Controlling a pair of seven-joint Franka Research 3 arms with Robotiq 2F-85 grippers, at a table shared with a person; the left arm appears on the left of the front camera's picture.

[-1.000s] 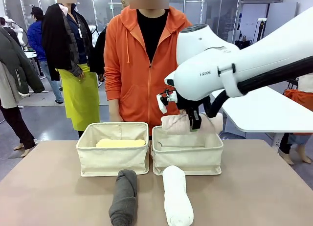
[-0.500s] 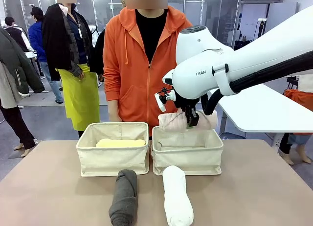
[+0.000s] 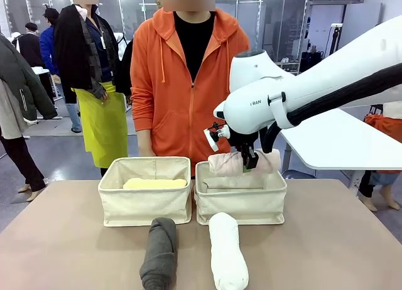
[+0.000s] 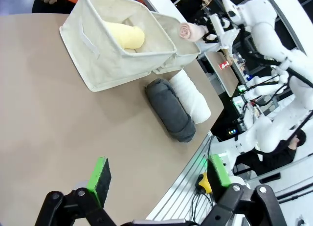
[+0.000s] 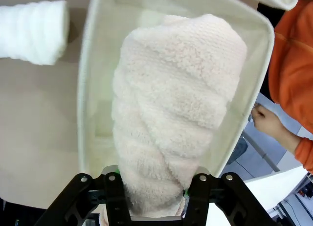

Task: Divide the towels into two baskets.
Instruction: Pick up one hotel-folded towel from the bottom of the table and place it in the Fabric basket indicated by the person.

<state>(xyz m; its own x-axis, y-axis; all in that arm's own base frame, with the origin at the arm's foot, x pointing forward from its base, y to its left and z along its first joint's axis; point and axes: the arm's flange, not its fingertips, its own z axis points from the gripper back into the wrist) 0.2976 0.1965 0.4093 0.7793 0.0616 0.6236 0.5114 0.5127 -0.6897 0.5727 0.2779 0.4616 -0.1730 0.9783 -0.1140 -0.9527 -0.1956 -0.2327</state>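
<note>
My right gripper (image 3: 249, 159) is shut on the light pink towel (image 3: 233, 163), which hangs lengthwise just above the right basket (image 3: 242, 205). From the right wrist, the pink towel (image 5: 176, 113) rises from between the jaws of the gripper (image 5: 154, 189) over the basket's open inside (image 5: 89, 89). The pale yellow towel (image 3: 155, 184) lies in the left basket (image 3: 144, 207). In front of the baskets, the dark grey towel (image 3: 159, 252) and the white towel (image 3: 227, 251) lie on the table. My left gripper (image 4: 159, 173) is open and holds nothing, well back from the grey towel (image 4: 171, 111).
A person in an orange hoodie (image 3: 188, 83) stands right behind the baskets, one hand (image 5: 266, 121) near the right basket's far side. The brown tabletop (image 3: 69, 240) has free room left and right of the towels. A white table (image 3: 339, 142) stands at the back right.
My right arm has shifted a little, and the pink towel now sits slightly lower over the right basket. The other towels and the baskets have not moved.
</note>
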